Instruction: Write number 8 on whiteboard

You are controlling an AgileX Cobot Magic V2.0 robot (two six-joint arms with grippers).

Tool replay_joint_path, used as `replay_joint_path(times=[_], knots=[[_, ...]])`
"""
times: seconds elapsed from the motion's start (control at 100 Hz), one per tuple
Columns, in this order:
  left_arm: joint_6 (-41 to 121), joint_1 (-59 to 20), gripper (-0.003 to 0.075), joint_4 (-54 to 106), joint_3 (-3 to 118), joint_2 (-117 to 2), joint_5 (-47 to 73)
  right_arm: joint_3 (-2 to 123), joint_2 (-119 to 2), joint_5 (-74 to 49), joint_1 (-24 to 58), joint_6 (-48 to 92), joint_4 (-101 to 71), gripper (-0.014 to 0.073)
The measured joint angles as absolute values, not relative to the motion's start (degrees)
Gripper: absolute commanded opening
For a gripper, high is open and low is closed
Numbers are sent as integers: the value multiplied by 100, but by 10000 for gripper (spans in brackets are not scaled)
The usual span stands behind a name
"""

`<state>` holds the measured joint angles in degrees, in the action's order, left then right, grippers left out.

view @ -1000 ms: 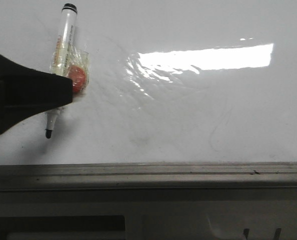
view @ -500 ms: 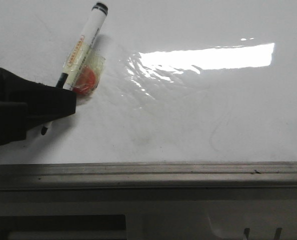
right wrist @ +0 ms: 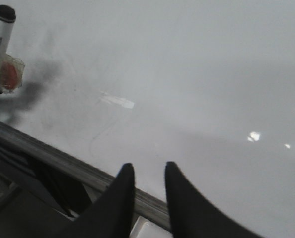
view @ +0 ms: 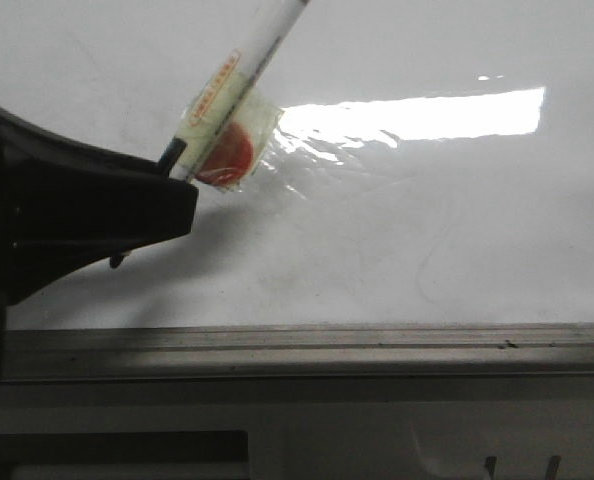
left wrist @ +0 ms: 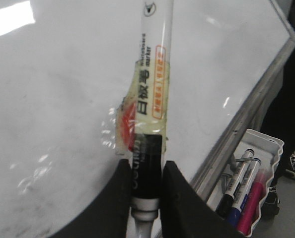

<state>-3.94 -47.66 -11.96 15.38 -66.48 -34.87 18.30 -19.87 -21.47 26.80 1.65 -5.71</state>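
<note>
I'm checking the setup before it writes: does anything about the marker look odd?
Yes. The marker, gripped by the left pincer, has crinkled clear tape holding a red piece against its barrel, which looks improvised. The whiteboard bears no 8.

- a bright strip of ceiling light (view: 412,115) glares off the glossy white surface toward its far right part.
- past the near edge sits a grey ledge (view: 307,400) with dark slots.
- beside the right edge, a white tray (left wrist: 254,168) holds spare pens (left wrist: 242,191) over a grey floor (left wrist: 286,213).

bare whiteboard (view: 397,200) right of marker (view: 232,85)
</note>
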Motion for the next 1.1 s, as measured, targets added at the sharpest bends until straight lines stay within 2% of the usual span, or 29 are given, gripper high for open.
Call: replay_joint_path(times=[0.24,0.49,0.74,0.81,0.95,1.02,1.1], knots=[[-394,-4766,-20,-2498,1811,-6616,-3510,2781,-2979,-2257,3627,207,-611,363],[-396,-4766,-20,-2904,1864,-6616,-3477,3501,-4142,-2078,4706,224,-611,363],[-396,-4766,-20,-3203,1864,-6616,-3420,3788,-5065,-1589,4999,224,-708,358],[-396,-4766,-20,-3203,1864,-6616,-3420,3824,-5249,-1559,5009,224,-720,291],[-396,-4766,-10,-3226,1864,-6616,-3405,3845,-5490,-1547,5009,204,-720,35],[-377,-4766,57,-3282,1864,-6616,-3373,3860,-5519,-1521,5009,191,-782,-73],[-355,-4766,188,-3321,1864,-6627,-3373,3867,-5529,-1507,5058,180,-869,-69]])
